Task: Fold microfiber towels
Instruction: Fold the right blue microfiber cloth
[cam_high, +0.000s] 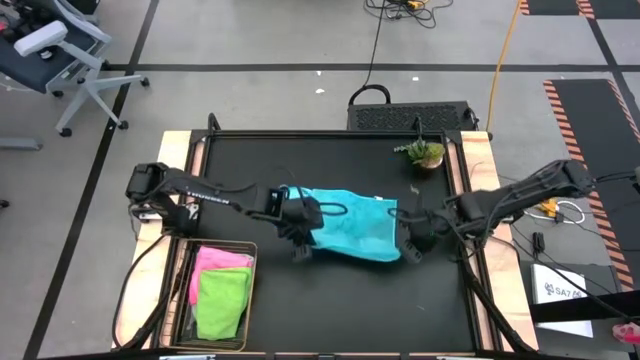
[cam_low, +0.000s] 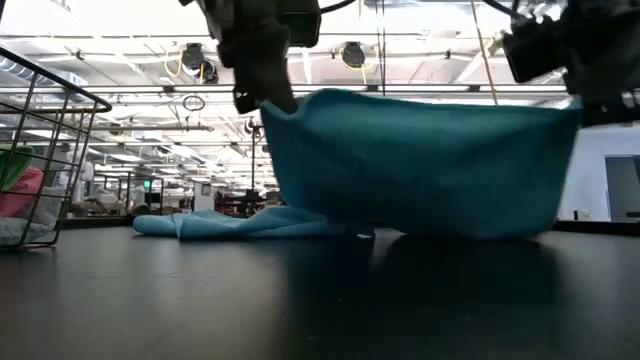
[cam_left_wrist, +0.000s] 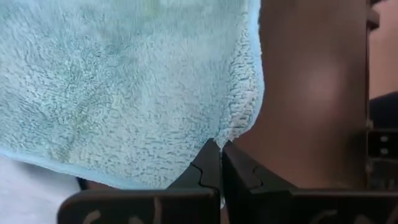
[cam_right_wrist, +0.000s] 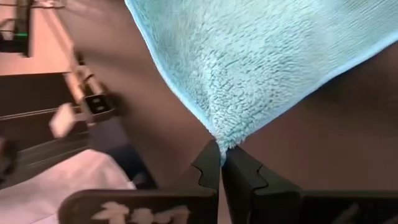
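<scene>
A teal towel (cam_high: 350, 225) lies in the middle of the black table (cam_high: 340, 310). Its near edge is raised between my two grippers. My left gripper (cam_high: 300, 242) is shut on its near left corner and my right gripper (cam_high: 412, 240) is shut on its near right corner. In the low view the towel (cam_low: 420, 170) hangs like a curtain between the left gripper (cam_low: 265, 100) and the right gripper (cam_low: 590, 105). Its far part (cam_low: 230, 225) rests flat on the table. My left gripper (cam_left_wrist: 221, 149) pinches the towel's corner (cam_left_wrist: 235, 132) between its two fingertips, coming from above. The corner is lifted clear, and the cloth hangs below it. My right gripper (cam_right_wrist: 222, 152) pinches the opposite near corner (cam_right_wrist: 224, 140) between its two fingertips, also from above. The top edge (cam_low: 420, 97) runs nearly straight between the two holds.
A wire basket (cam_high: 250, 247) at the near left holds a pink towel (cam_high: 222, 260) and a lime green towel (cam_high: 222, 300). It also shows at the left of the low view (cam_low: 50, 110). A small potted plant (cam_high: 425, 152) stands at the far right. Bare table lies near the towel.
</scene>
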